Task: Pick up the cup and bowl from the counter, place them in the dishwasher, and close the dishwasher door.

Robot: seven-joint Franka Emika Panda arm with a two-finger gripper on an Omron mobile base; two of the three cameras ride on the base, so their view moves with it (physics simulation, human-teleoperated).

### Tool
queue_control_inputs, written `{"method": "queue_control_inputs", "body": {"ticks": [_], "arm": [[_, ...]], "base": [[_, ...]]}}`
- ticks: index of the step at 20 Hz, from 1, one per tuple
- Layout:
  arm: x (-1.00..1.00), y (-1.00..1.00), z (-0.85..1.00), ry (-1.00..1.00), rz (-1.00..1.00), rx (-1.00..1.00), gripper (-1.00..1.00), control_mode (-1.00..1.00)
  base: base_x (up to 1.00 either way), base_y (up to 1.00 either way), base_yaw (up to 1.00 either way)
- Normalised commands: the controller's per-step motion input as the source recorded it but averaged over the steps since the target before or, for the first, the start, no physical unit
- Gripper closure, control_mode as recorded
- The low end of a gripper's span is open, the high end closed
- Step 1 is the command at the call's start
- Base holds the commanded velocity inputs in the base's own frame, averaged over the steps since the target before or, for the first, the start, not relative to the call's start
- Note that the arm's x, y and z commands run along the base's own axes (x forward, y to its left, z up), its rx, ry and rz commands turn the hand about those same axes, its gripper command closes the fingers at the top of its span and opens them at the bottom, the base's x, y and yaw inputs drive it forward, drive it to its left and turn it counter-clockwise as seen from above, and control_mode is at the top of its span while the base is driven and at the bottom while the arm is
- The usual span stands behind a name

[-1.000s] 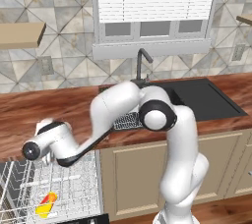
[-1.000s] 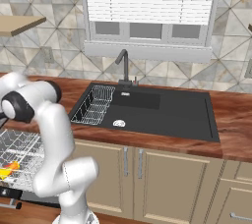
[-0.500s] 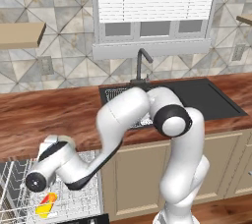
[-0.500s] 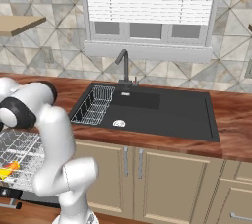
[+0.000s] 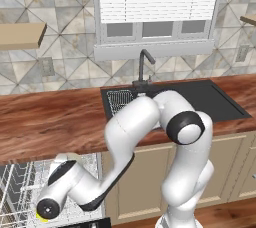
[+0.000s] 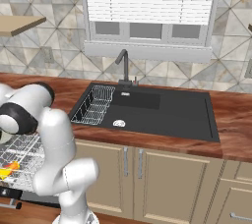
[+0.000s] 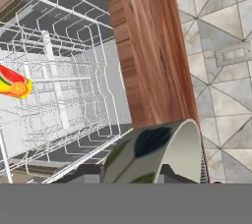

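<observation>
So roughly halfway: the cup (image 7: 14, 84) already lies in the dishwasher (image 7: 64, 95) rack; the bowl (image 7: 157, 152) is clamped in the gripper (image 7: 165, 171), held just off the counter (image 7: 147, 51) front edge, above the rack's near side; door isn't shut yet. Plenty of open rack beside the cup; I'd just mind that counter edge going down.
</observation>
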Motion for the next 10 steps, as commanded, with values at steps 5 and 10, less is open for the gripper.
{"method": "queue_control_inputs", "body": {"ticks": [5, 10], "arm": [[-0.02, -0.15, -0.44, 0.0, 0.0, 0.01, 1.0, -1.0], [0.0, -0.07, -0.55, 0.0, 0.0, 0.0, 1.0, -1.0]], "base": [[0.0, 0.0, 0.0], [0.0, 0.0, 0.0]]}}
